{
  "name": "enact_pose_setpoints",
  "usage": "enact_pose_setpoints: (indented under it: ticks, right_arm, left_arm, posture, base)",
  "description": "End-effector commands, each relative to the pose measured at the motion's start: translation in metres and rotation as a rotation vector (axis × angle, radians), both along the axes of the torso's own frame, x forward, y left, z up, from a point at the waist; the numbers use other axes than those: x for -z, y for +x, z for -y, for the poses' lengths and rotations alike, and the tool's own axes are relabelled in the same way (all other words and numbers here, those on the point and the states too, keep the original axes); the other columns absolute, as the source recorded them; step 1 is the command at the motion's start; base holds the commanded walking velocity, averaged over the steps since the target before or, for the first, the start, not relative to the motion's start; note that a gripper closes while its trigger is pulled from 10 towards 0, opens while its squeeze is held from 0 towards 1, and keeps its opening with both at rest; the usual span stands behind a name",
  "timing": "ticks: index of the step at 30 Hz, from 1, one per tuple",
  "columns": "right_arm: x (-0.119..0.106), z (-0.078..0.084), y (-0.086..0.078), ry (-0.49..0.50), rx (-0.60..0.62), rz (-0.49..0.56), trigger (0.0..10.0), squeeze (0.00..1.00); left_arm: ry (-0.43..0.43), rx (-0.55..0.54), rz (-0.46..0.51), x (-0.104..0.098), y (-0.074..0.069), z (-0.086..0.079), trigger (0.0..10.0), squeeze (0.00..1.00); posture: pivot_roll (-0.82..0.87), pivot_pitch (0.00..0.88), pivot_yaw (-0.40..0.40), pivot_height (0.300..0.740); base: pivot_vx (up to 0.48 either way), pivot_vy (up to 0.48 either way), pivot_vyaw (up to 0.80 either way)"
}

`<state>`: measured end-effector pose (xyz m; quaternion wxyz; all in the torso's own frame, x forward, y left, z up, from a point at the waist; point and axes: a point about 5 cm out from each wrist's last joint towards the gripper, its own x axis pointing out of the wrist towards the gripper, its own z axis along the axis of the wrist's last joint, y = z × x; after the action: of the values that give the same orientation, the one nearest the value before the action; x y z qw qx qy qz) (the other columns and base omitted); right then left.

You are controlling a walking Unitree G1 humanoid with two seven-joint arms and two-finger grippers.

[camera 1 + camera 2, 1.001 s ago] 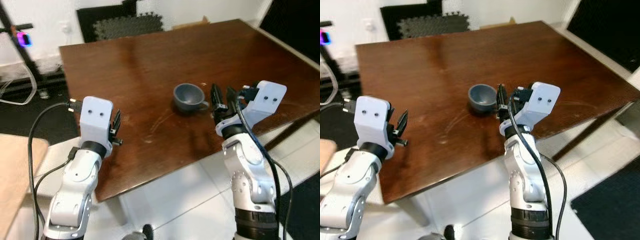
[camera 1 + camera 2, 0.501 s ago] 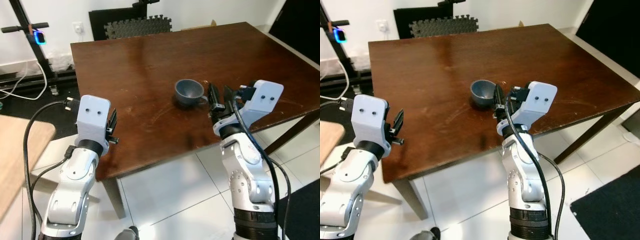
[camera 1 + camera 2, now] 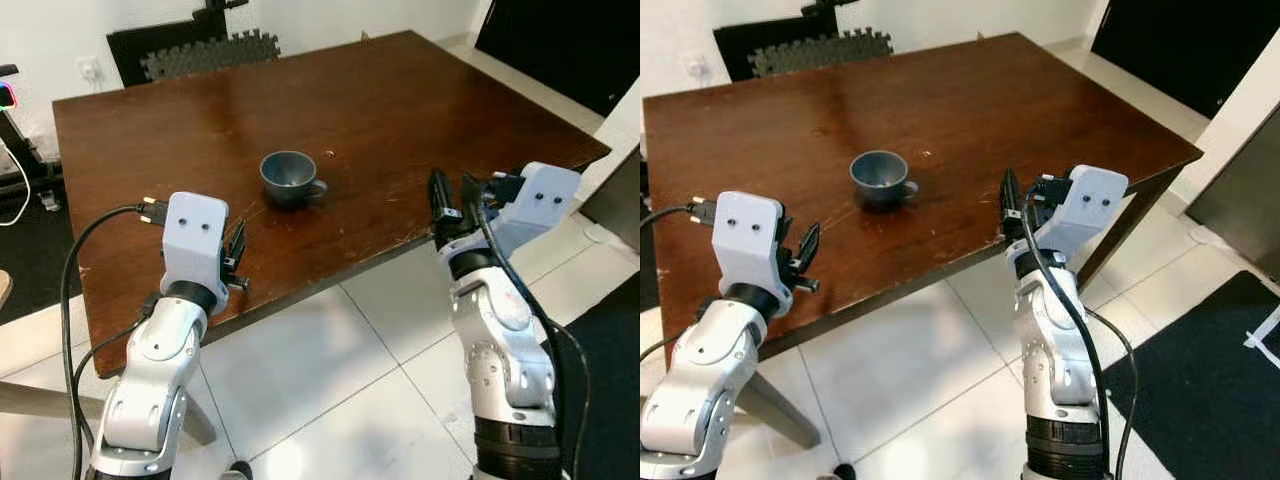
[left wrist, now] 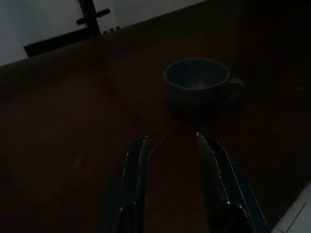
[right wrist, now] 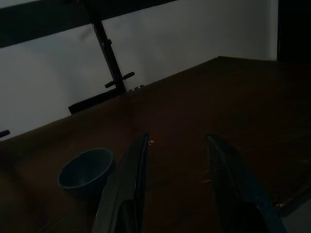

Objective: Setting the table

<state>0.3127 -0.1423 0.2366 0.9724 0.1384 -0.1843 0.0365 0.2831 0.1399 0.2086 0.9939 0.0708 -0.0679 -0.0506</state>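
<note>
**Cup set down, both grippers empty at the near edge**

Nearest to me, my left gripper (image 3: 236, 262) hangs just over the near edge of the table (image 3: 400, 110), toward its left end, fingers spread with nothing between them. My right gripper (image 3: 452, 203) sits at the near edge toward the right end, just off the wood, fingers likewise parted and empty.

Farther in, the grey cup (image 3: 288, 179) stands upright, well in from every edge, its handle pointing toward the right end. From the left gripper it lies straight ahead along the fingers; from the right gripper it lies off to the left and well apart. I judge the left arm nearer and better lined up for any next reach.

A second ago the right gripper was just beside the cup's handle; now it has backed off to the table edge. The whole scene has also shifted, so my head camera moved.
</note>
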Motion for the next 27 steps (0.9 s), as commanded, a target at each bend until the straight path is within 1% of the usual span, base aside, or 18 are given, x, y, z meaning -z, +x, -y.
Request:
enact_pose_setpoints:
  ticks: [1, 6, 8, 10, 24, 27]
  right_arm:
    - [0.0036, 0.0004, -0.0008, 0.001, 0.003, -0.016, 10.0, 0.0]
    - [0.0045, 0.0004, -0.001, 0.0, 0.003, -0.02, 10.0, 0.0]
    - [0.005, 0.0003, -0.0012, -0.001, 0.002, -0.021, 10.0, 0.0]
    - [0.0052, 0.0003, -0.0015, -0.001, 0.001, -0.022, 10.0, 0.0]
    - [0.0059, -0.001, -0.0017, -0.004, -0.002, -0.023, 10.0, 0.0]
    - [0.0064, -0.0016, -0.0015, -0.003, -0.005, -0.025, 10.0, 0.0]
  left_arm:
    - [0.0, -0.006, -0.027, 0.0058, -0.0014, -0.0015, 10.0, 0.0]
    - [-0.001, 0.006, -0.039, 0.0083, -0.0023, 0.0005, 10.0, 0.0]
    - [-0.022, 0.015, -0.052, 0.0101, -0.0029, 0.0019, 10.0, 0.0]
    - [-0.023, 0.017, -0.059, 0.011, -0.0033, 0.0025, 10.0, 0.0]
    - [-0.032, 0.018, -0.069, 0.0121, -0.0035, 0.0015, 10.0, 0.0]
    - [-0.032, 0.018, -0.07, 0.0121, -0.0041, 0.0014, 10.0, 0.0]
  posture:
    - [0.05, 0.127, 0.037, 0.74]
    - [0.05, 0.128, 0.036, 0.74]
    - [0.05, 0.129, 0.036, 0.74]
    - [0.05, 0.129, 0.037, 0.74]
    - [0.05, 0.129, 0.037, 0.74]
    - [0.05, 0.13, 0.037, 0.74]
  base:
    - [0.0, 0.0, 0.0]
    - [0.0, 0.0, 0.0]
    - [0.0, 0.0, 0.0]
    - [0.0, 0.0, 0.0]
    - [0.0, 0.0, 0.0]
    - [-0.379, 0.0, 0.0]
